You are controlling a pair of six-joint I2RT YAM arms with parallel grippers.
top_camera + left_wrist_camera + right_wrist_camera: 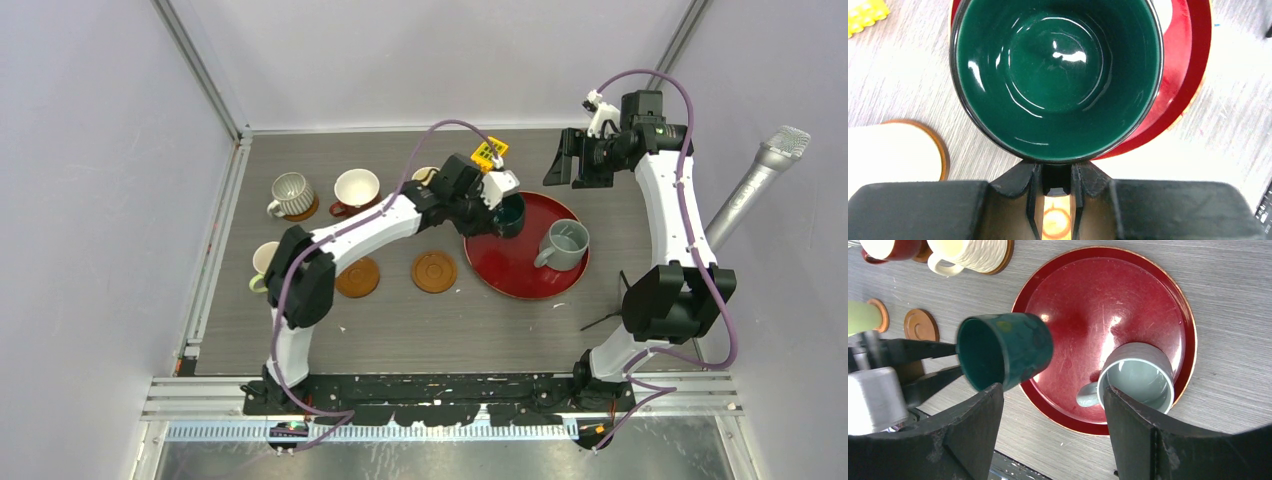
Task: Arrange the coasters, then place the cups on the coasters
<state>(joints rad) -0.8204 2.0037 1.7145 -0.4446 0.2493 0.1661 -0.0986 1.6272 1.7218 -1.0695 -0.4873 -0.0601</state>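
Observation:
My left gripper [1056, 172] is shut on the handle of the dark teal cup [1058, 75], which hangs over the left rim of the red tray [520, 268]. The same cup [1008, 350] shows in the right wrist view, off the tray. A plain grey cup [565, 243] stands on the tray's right side. Two bare coasters [357, 277] [434, 271] lie left of the tray. The ribbed cup [292, 195], brown cup [355, 189] and pale green cup [263, 262] stand at the left. My right gripper [1053, 395] is open and empty, raised at the back right.
A cream cup [425, 175] is partly hidden behind the left arm. A yellow block [490, 152] lies at the back behind the tray. A silver microphone [765, 175] leans in from the right wall. The enclosure's walls bound the table on three sides.

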